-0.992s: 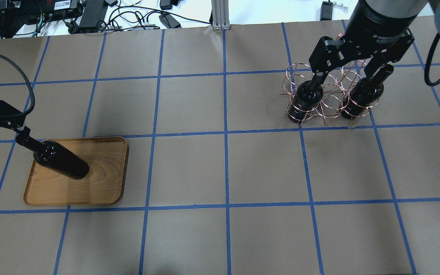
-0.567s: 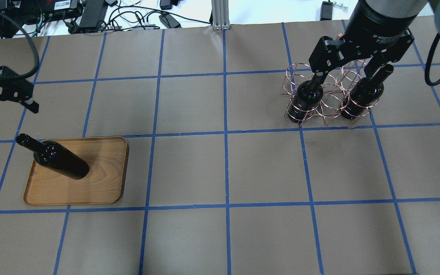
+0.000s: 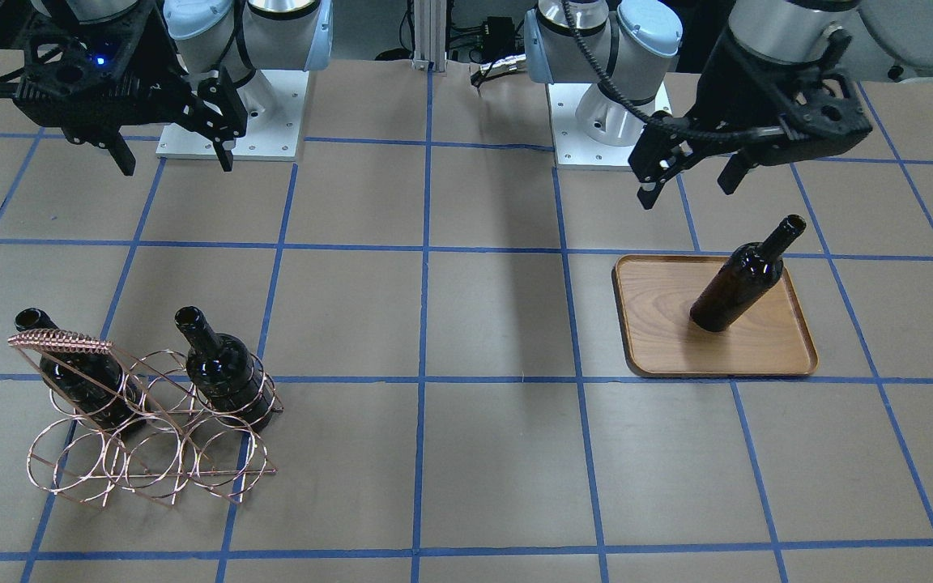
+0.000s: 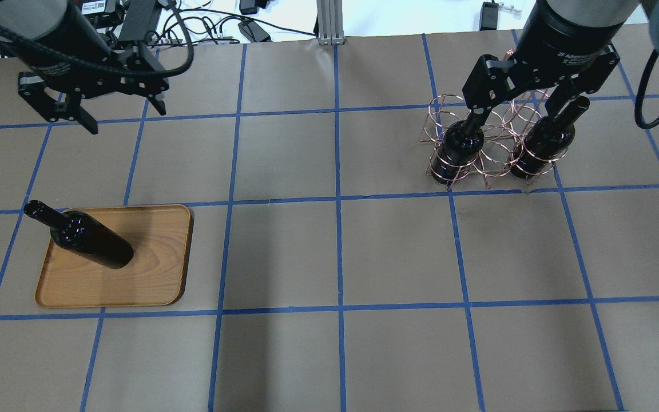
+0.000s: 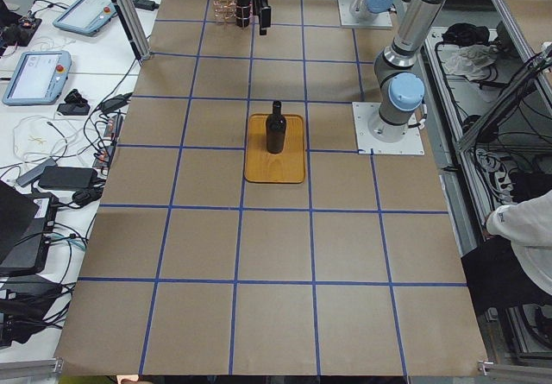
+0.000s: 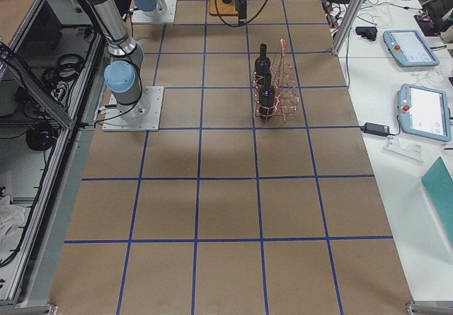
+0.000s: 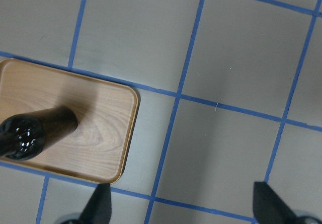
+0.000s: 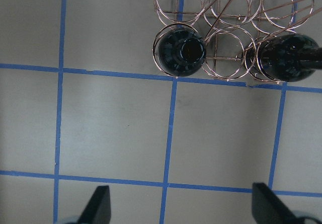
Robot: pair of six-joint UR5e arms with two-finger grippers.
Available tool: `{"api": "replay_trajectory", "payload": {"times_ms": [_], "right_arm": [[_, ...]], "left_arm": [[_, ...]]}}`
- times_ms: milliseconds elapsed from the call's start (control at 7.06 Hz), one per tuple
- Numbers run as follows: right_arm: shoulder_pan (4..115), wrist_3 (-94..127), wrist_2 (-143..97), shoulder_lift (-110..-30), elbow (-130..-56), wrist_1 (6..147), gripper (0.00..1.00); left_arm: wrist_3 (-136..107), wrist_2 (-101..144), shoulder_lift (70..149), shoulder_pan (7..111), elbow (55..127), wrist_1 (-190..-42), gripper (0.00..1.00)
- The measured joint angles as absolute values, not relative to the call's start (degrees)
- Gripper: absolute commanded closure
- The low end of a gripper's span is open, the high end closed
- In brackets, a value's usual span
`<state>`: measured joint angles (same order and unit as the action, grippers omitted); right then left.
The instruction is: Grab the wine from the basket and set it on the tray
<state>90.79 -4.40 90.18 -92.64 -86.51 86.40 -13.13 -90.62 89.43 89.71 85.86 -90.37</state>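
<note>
One dark wine bottle [image 4: 92, 243] stands upright on the wooden tray [image 4: 152, 269], also seen in the front view [image 3: 738, 283] and the left wrist view [image 7: 35, 131]. My left gripper [image 4: 123, 114] is open and empty, high above the table beyond the tray [image 3: 661, 324]; in the front view it [image 3: 687, 185] hangs behind the bottle. The copper wire basket [image 4: 489, 149] holds two more bottles [image 4: 458, 149] [image 4: 544, 143]. My right gripper [image 4: 515, 111] is open and empty, high above the basket [image 8: 231, 12], touching nothing.
The table is brown paper with a blue tape grid. Cables and devices lie beyond its far edge [image 4: 192, 23]. The arm bases [image 3: 596, 113] stand on the robot's side. A person [image 5: 526, 229] sits at the left view's edge.
My left gripper has left the bottle's neck, risen, and moved toward the table's far side and rightward. The bottle stays upright on the tray. The right arm has not moved.
</note>
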Motion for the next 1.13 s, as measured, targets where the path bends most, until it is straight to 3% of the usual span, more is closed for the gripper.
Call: {"api": "replay_trajectory", "payload": {"times_ms": [1134], "right_arm": [[90.6,-3.5,90.4,-92.6,-86.1,87.0,0.0]], "left_arm": [[-8.8,-91.6,89.0,92.3,86.8,-86.6,0.0]]}}
